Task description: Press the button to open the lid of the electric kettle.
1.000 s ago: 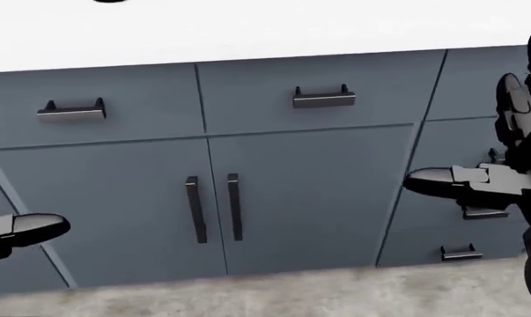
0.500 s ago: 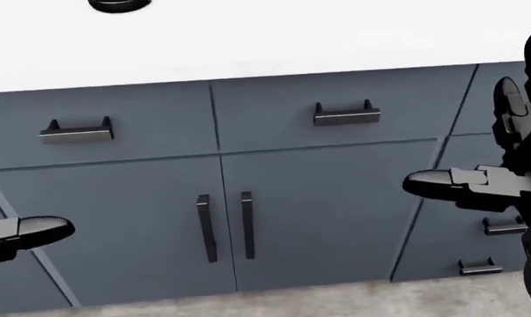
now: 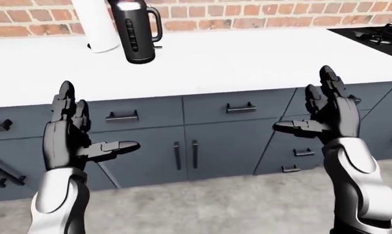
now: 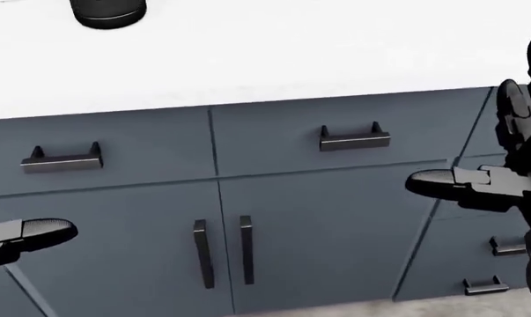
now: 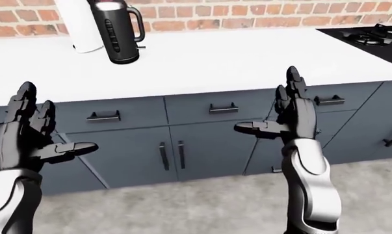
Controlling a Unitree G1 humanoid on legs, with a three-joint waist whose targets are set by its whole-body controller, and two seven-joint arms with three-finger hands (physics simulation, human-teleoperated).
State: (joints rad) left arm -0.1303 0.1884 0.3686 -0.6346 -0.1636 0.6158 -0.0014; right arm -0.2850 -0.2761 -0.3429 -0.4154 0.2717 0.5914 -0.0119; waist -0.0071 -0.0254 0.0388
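Black plastic and brushed metal make up the electric kettle (image 3: pixel 136 30), which stands upright on the white table (image 3: pixel 247 58) at about eleven o'clock in the left-eye view, near the red brick wall (image 3: pixel 261 12) and just beside a white cylinder (image 3: pixel 97 27). Its handle faces right in that view, and its lid looks closed. The button cannot be made out at this size; by judgement it sits at the top of the handle, near the lid hinge.

Both hands are raised, well apart from the kettle and level with the grey cabinets (image 3: pixel 228 141). The left hand (image 3: pixel 69 131) has its fingers spread upward and thumb pointing inward, holding nothing; the right hand (image 3: pixel 325 114) is likewise spread and empty. A black stove (image 3: pixel 374 36) shows at two o'clock.

A kettle like this is probably light if empty, stiff and smooth-sided, so a sideways poke could slide or tip it. Pressing straight down on the button with one fingertip seems safest, perhaps with the other hand steadying the body.
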